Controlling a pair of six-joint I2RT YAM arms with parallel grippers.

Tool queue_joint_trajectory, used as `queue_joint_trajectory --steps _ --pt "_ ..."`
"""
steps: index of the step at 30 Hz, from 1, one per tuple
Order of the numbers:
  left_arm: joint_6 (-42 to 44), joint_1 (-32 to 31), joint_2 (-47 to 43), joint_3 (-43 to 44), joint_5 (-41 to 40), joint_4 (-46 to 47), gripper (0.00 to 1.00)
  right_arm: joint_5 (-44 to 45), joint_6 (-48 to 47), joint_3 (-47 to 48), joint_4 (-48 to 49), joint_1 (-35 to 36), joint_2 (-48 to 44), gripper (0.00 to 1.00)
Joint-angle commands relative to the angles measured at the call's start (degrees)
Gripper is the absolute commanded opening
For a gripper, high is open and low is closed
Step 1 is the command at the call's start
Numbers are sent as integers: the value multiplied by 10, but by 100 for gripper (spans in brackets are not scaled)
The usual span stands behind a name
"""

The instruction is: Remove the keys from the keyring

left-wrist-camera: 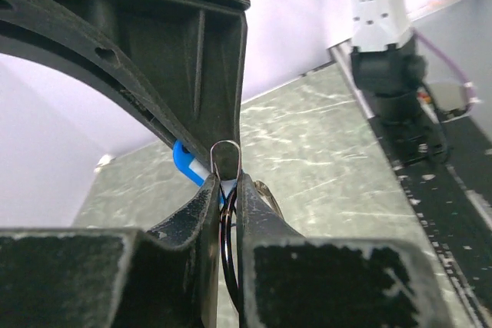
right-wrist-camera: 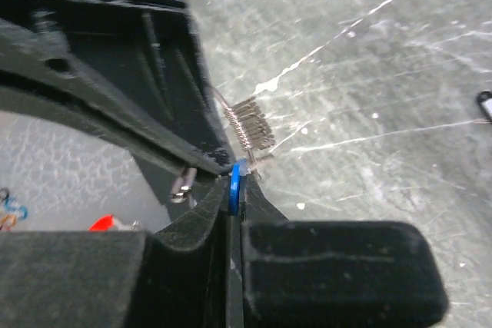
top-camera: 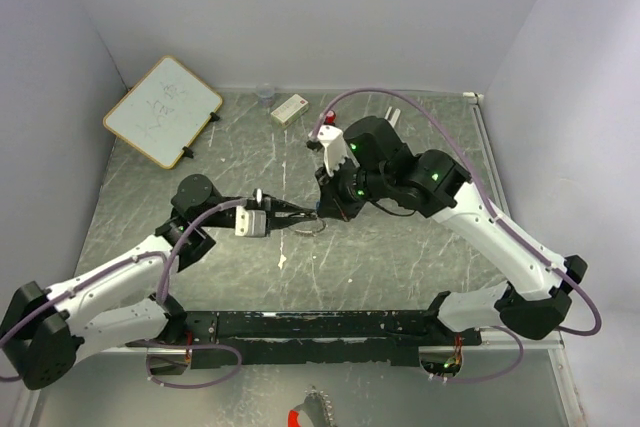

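Note:
Above the middle of the table, my left gripper and right gripper meet tip to tip. In the left wrist view my left gripper is shut on the keyring, a thin dark-looking wire loop standing edge-on between the pads. Just past the tips is the blue-headed key. In the right wrist view my right gripper is shut on that key's blue head. The plain silver keys fan out beyond it over the table. The keyring shows faintly from above.
A small whiteboard lies at the back left, with a clear cup and a white box along the back edge. A red-and-black object sits in front of the arm bases. A small black item lies on the table off to the side.

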Motion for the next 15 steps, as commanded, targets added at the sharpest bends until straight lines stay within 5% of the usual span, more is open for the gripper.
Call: queue_joint_trajectory --steps 1,11,15 --pt "96 -52 -78 56 63 -7 7 227 2 8 159 -20 16 0" --pt "145 -52 -100 51 -56 -103 7 305 22 18 169 -16 16 0" --pt "140 -52 -84 41 -159 -116 7 403 32 -2 180 -7 31 0"
